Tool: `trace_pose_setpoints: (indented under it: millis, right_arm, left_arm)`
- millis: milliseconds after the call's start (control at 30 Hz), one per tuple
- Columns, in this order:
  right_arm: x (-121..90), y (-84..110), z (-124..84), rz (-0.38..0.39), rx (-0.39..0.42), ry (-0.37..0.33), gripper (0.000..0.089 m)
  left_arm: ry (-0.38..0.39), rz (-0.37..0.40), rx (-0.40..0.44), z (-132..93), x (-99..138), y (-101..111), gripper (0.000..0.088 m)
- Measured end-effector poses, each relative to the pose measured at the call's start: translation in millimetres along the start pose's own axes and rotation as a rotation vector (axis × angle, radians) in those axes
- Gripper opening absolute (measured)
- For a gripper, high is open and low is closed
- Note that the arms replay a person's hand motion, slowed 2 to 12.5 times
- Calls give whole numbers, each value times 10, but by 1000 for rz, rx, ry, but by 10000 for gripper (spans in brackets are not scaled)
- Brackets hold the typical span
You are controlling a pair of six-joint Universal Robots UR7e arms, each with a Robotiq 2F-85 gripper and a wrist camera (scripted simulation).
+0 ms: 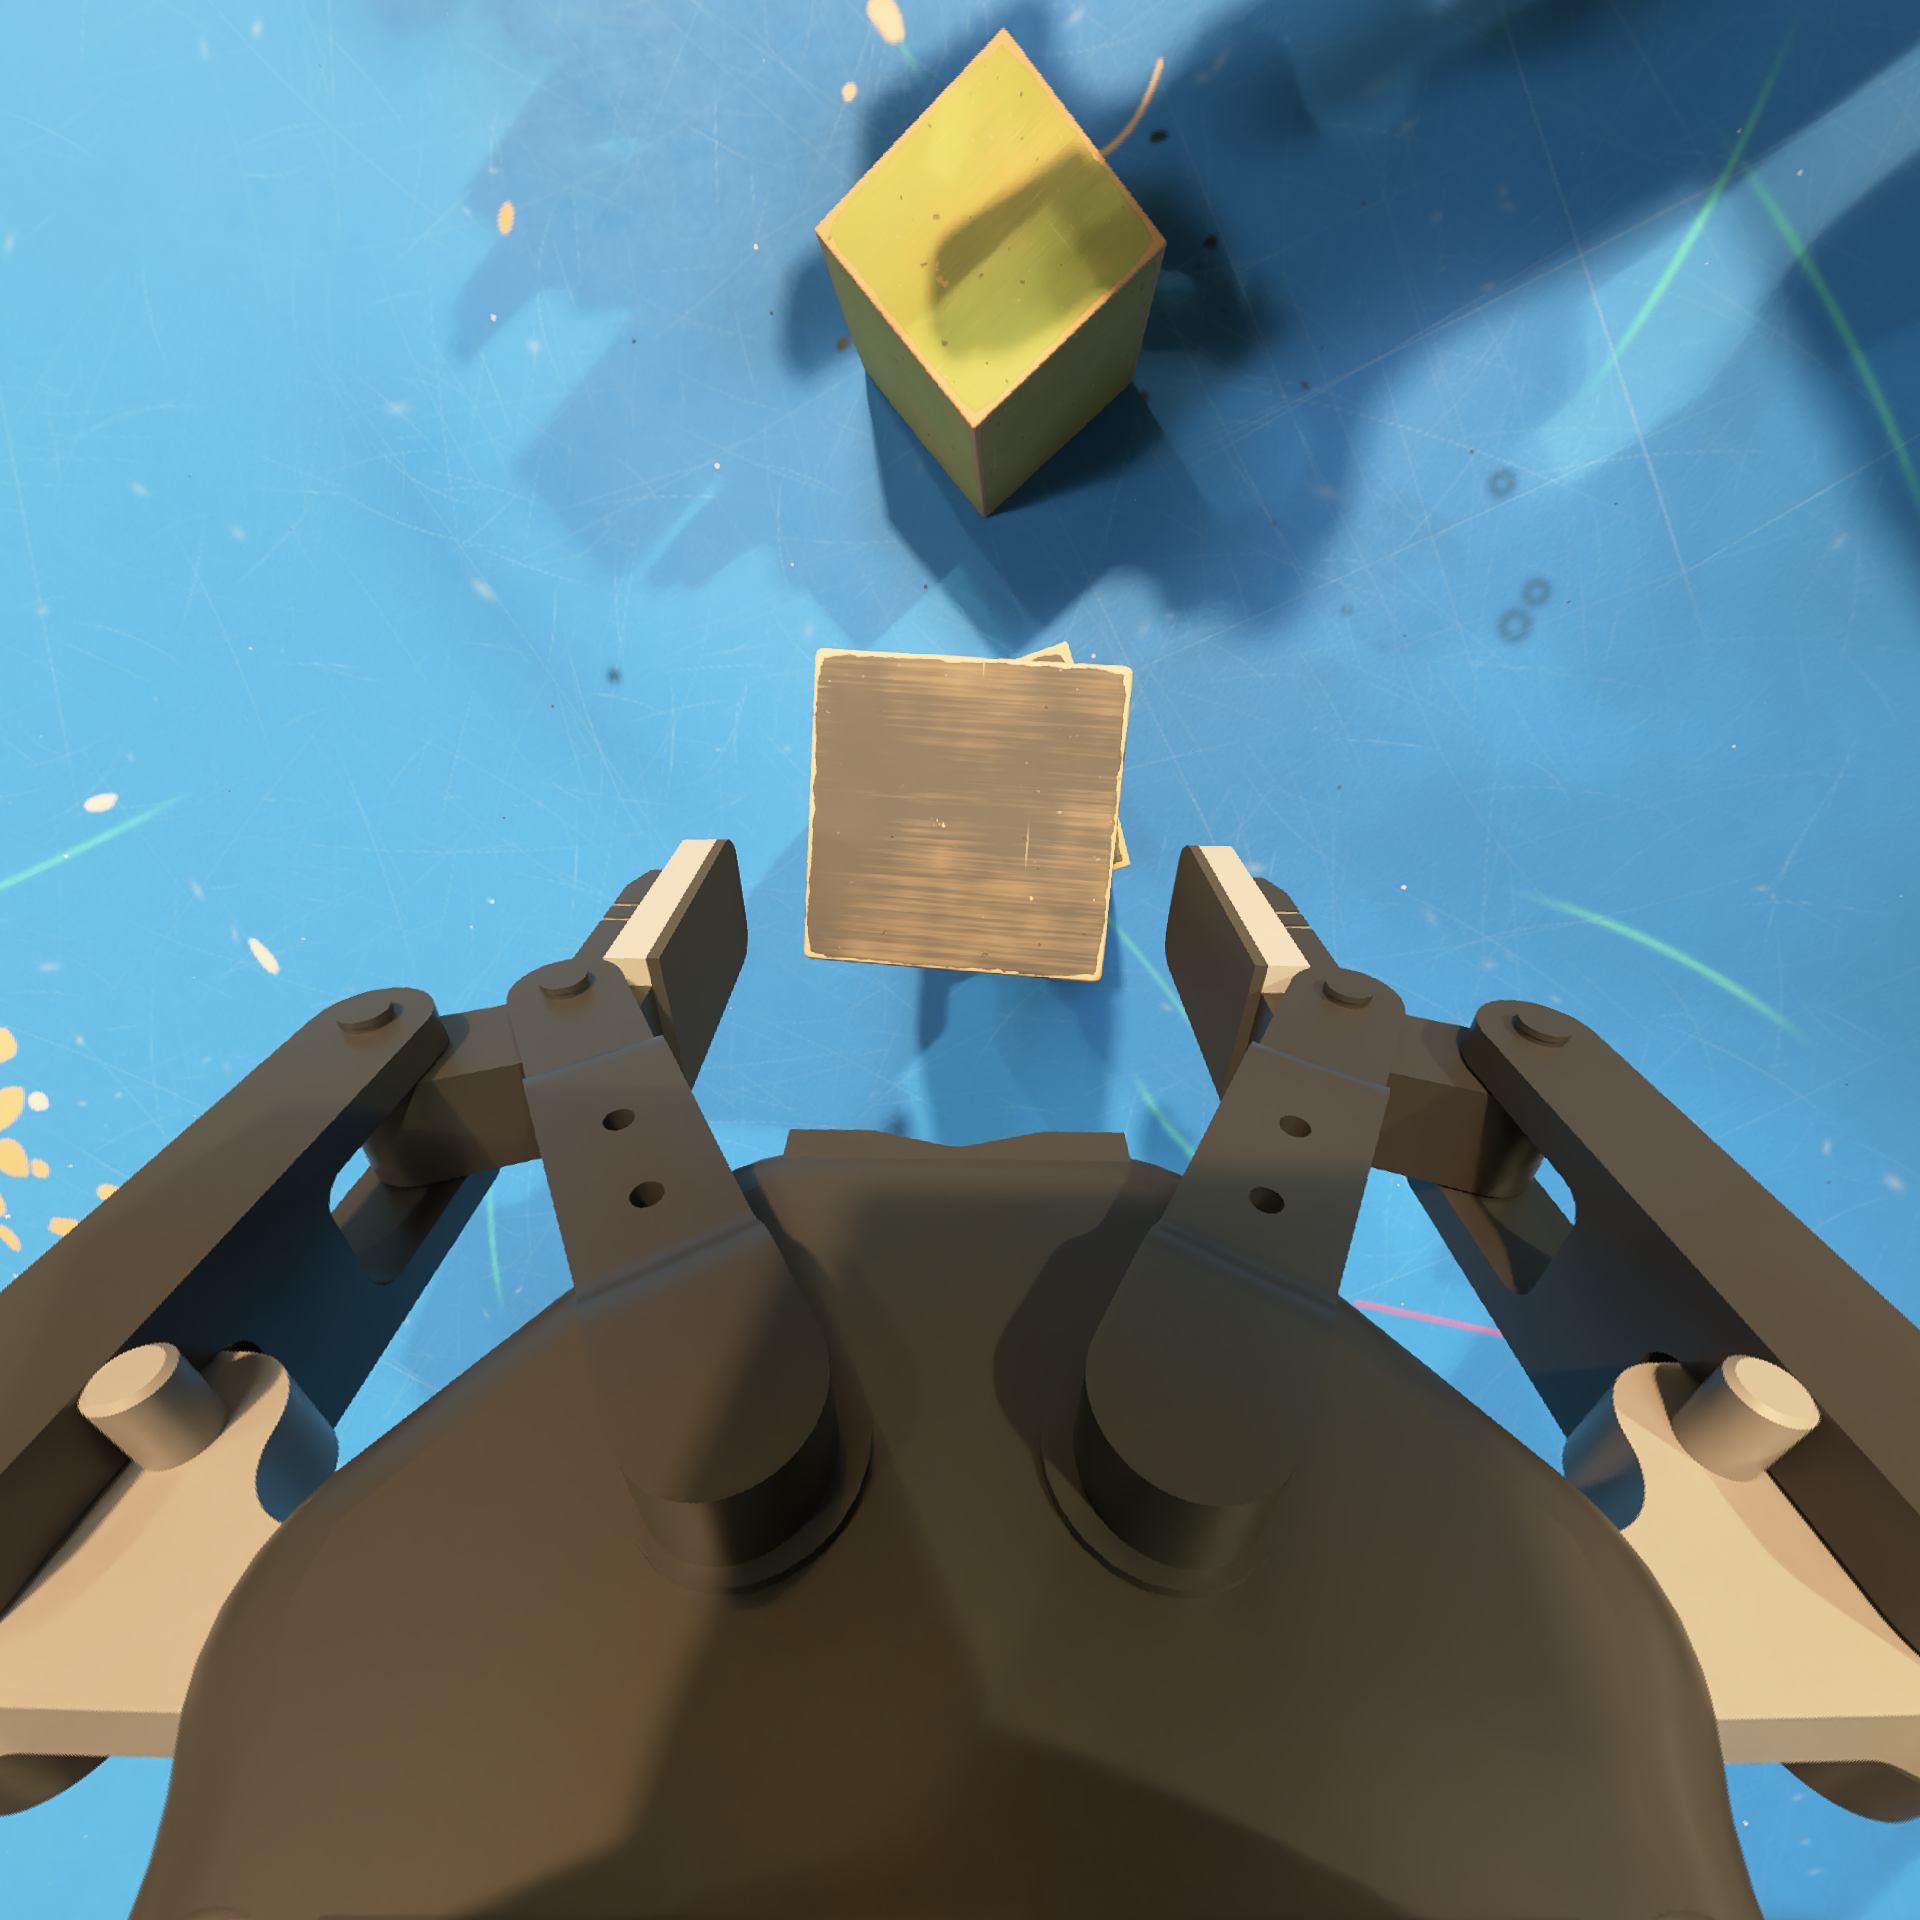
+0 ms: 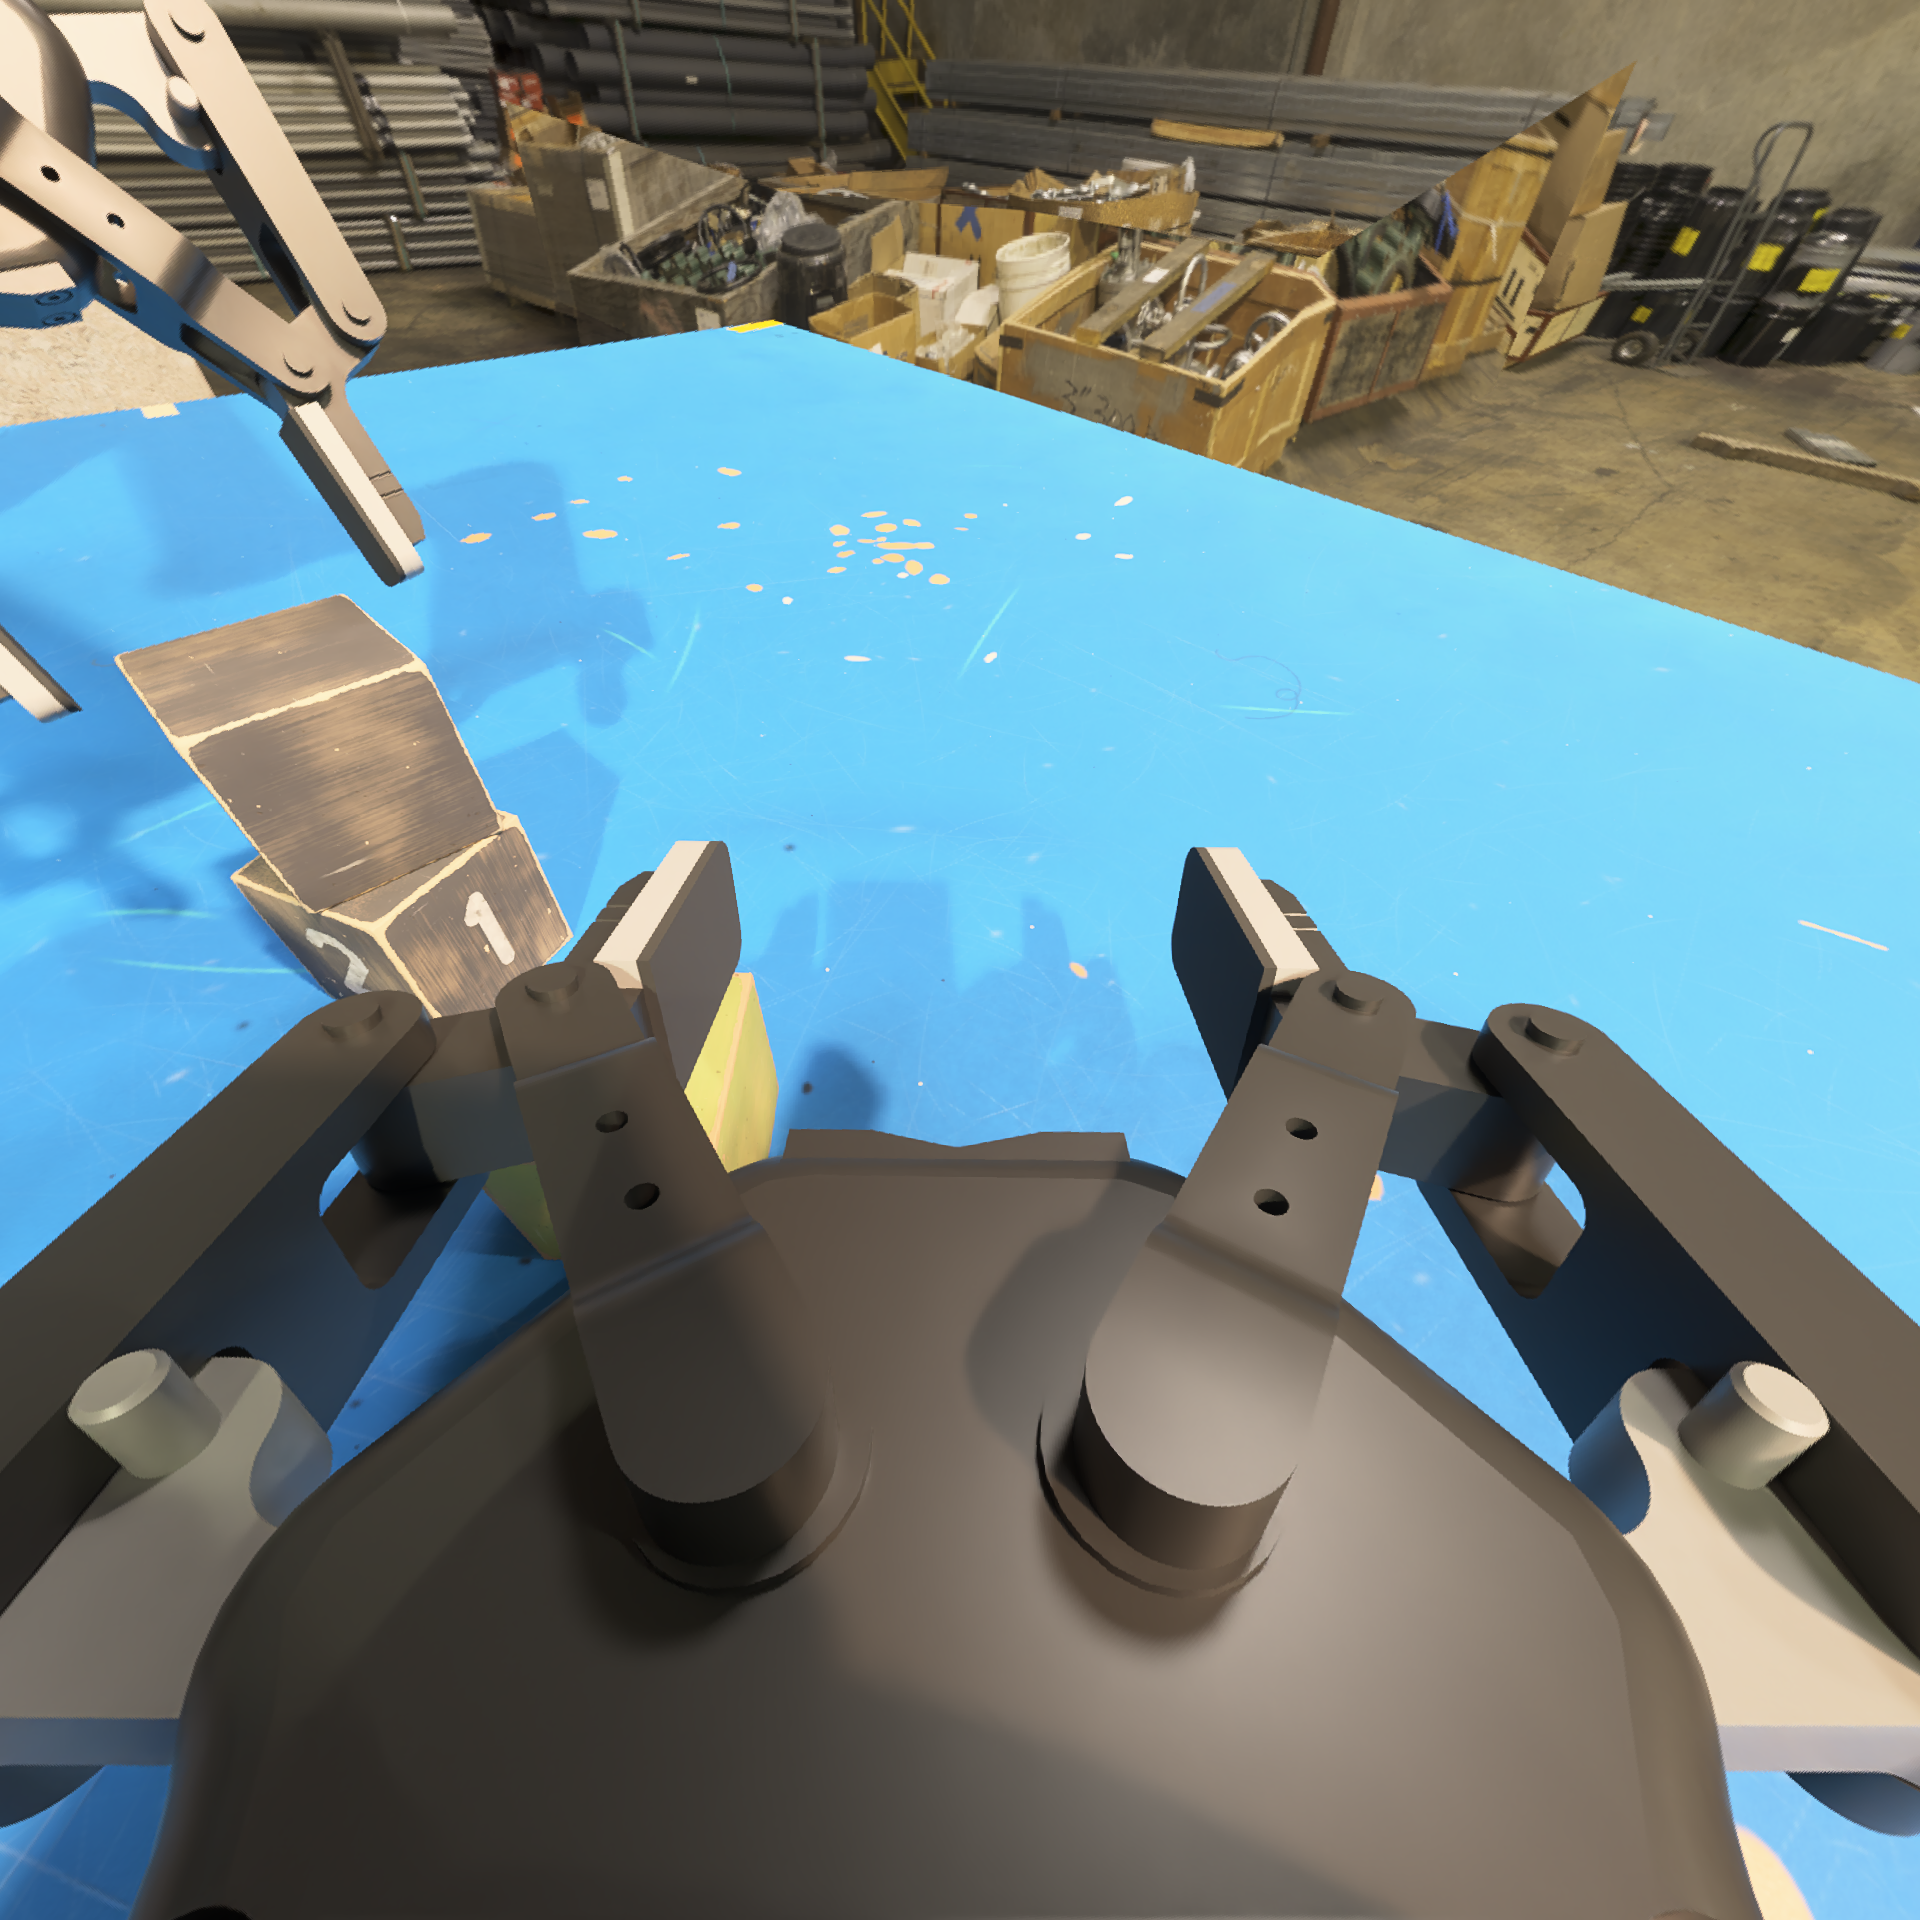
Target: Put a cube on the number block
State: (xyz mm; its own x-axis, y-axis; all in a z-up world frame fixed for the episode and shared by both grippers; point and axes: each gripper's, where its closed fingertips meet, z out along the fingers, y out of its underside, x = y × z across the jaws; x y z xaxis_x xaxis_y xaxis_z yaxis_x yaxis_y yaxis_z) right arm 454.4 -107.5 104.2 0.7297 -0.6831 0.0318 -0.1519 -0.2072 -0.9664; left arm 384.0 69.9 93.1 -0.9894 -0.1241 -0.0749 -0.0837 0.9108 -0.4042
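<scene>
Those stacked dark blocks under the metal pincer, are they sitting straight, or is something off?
Slightly off. The dark cube rests on the number block twisted and offset, so the lower block's corners peek out beside it. The left pincer is open above it. The yellow-green cube stands apart.

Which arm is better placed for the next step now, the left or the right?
Likely left. The open left gripper hangs directly above the dark cube stacked on the number block; the right gripper is open beside the yellow-green cube.
</scene>
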Motion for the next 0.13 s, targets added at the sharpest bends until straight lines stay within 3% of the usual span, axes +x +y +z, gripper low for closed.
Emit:
trace_pose_setpoints:
  millis: [133]
  right_arm:
    - [-1,10,7,1,-3,1,732]
  left_arm:
    - [14,-8,-2,32,37,36,724]
